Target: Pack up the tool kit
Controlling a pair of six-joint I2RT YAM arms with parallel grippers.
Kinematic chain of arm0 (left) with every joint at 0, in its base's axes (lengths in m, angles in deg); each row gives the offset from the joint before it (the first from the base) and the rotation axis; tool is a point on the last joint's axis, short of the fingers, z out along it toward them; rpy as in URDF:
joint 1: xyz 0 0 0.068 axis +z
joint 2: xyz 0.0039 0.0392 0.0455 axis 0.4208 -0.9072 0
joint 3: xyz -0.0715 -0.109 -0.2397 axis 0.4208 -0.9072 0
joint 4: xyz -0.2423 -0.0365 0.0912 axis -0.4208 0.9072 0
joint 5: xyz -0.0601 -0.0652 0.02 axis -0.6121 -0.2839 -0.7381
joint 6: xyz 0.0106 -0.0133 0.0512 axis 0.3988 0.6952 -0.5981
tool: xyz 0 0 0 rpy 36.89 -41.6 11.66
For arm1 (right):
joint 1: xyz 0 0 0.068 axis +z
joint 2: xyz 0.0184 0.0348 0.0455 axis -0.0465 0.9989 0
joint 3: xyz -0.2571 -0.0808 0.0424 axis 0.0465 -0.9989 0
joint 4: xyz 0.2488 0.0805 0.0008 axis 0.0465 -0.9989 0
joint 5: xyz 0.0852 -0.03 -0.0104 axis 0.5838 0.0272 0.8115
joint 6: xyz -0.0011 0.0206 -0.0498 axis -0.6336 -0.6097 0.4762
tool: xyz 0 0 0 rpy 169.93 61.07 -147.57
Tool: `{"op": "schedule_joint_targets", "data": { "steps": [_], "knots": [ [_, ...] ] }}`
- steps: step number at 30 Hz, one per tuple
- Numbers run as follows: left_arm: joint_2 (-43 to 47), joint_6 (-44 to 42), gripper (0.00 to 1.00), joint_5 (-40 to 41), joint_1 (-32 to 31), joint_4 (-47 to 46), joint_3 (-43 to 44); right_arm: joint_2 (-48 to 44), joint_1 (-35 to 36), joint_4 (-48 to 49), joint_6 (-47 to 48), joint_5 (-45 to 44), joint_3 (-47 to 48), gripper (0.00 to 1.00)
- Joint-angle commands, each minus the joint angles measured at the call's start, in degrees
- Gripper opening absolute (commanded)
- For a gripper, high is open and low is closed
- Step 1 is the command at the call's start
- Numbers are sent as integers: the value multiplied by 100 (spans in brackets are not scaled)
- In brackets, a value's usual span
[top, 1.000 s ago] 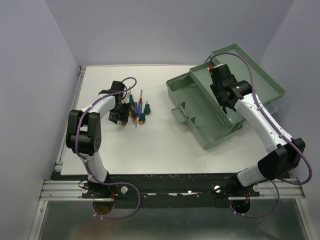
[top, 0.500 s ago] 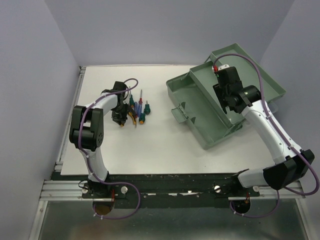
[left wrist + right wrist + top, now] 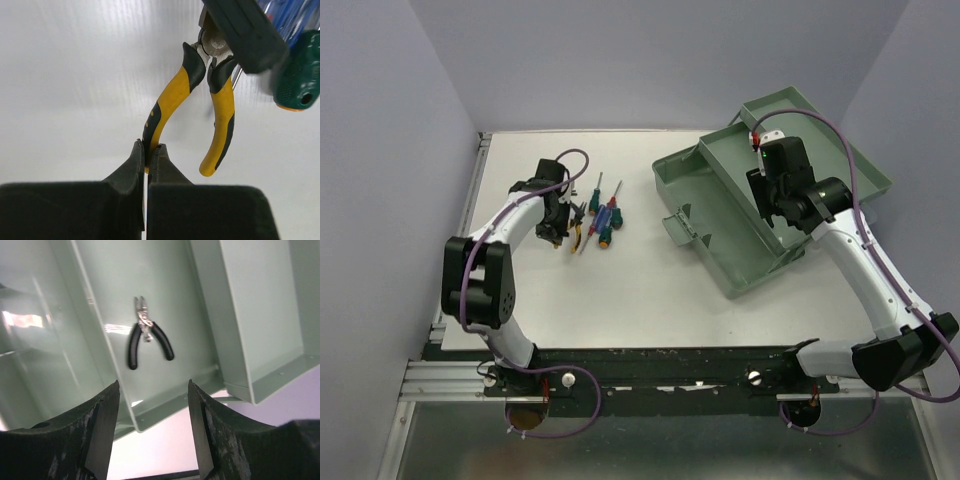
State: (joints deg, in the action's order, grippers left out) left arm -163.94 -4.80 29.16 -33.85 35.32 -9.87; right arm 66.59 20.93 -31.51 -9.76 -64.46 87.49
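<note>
Pinching one yellow-and-black handle of the pliers [image 3: 172, 100] near its end, the left gripper [image 3: 146, 150] has its jaws pressed together on that handle; the other handle hangs free beside it, and the metal head points away from the wrist camera; whether the pliers are lifted off the white table [image 3: 620, 290] or lie on it cannot be told. Just past the head sit the screwdrivers [image 3: 607, 215], a small bunch with green, blue and red handles, on the left half of the table; a green handle [image 3: 300, 75] shows at the edge of the left wrist view, partly behind a dark blurred shape.

The toolbox [image 3: 740, 240] stands open on the right half of the table, set at an angle, its lid [image 3: 830, 140] laid back toward the far right corner; the right gripper [image 3: 152, 390] hangs above the open box with its jaws wide apart, holding nothing; below it a second, small pair of black-handled pliers [image 3: 147, 337] lies flat in the box's raised middle tray, handles spread, near one long wall.
</note>
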Motion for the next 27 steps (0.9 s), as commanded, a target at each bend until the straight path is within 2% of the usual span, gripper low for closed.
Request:
{"op": "schedule_joint_targets", "data": {
  "steps": [1, 4, 7, 12, 14, 17, 20, 22, 27],
  "knots": [
    [908, 62, 0, 982, -61, -10, 86, -156, -22, -27, -377, 925, 95, 65],
    [1163, 9, 0, 1545, -61, 123, 104, -235, 5, 34, -579, 1207, 122, 65],
    [1601, -43, 0, 1583, -69, -43, 8, -306, 22, 183, -720, 1531, 140, 65],
    [2586, 16, 0, -426, -70, -974, -431, -507, 215, 771, -1378, 2576, -27, 65],
    [2745, 420, 0, -1262, -78, -1300, -546, -595, 382, 1288, -1738, 3181, -290, 71],
    [2860, 1202, 0, -2292, -166, -1871, -739, -666, 628, 2438, -2501, 4139, -817, 74],
    [3009, 1774, 0, -2453, -630, -2433, -959, -631, 848, 3800, -3450, 4739, -1450, 74],
    [3071, 2055, 0, -2339, -1113, -2706, -1029, -526, 945, 4373, -3856, 4916, -1653, 74],
    [3185, 2873, 0, -2233, -1976, -3646, -1433, -113, 1138, 4411, -3937, 4987, -1417, 75]
  ]
}}
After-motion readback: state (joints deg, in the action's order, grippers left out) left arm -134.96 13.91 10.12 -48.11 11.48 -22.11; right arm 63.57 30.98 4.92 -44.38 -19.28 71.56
